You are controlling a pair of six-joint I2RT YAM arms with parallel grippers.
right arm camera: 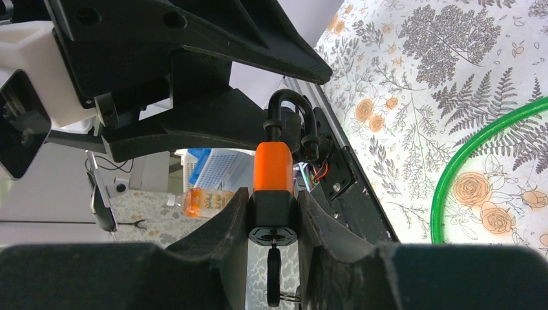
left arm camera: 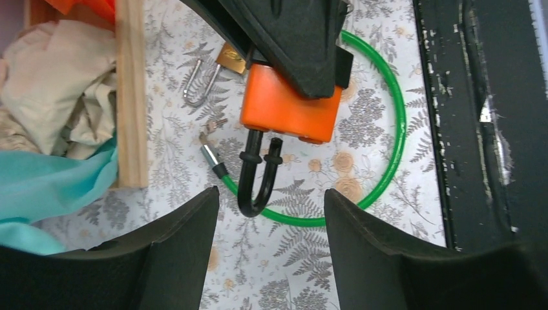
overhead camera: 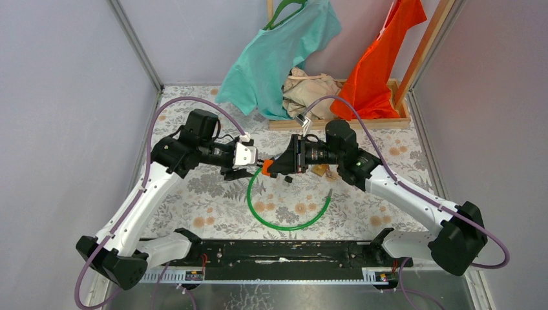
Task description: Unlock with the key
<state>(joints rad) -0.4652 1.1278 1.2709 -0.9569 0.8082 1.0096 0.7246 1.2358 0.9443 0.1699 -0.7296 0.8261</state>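
Note:
My right gripper (right arm camera: 273,197) is shut on the black base of an orange padlock (right arm camera: 272,166) and holds it off the table. A black key (right arm camera: 273,278) sits in the keyhole underneath. The black shackle (right arm camera: 291,116) stands turned out of line with the body, one leg free. My left gripper (left arm camera: 271,194) is open, its fingertips just short of the shackle's bend (left arm camera: 257,194) and not touching it. From above, the padlock (overhead camera: 266,167) hangs between the left gripper (overhead camera: 251,166) and the right gripper (overhead camera: 276,166).
A green cable loop (overhead camera: 284,219) lies on the floral cloth below the grippers. A small brass padlock (left arm camera: 230,59) with a silver shackle lies near a wooden tray (left arm camera: 129,97) holding clothes. The black base rail (overhead camera: 271,253) runs along the near edge.

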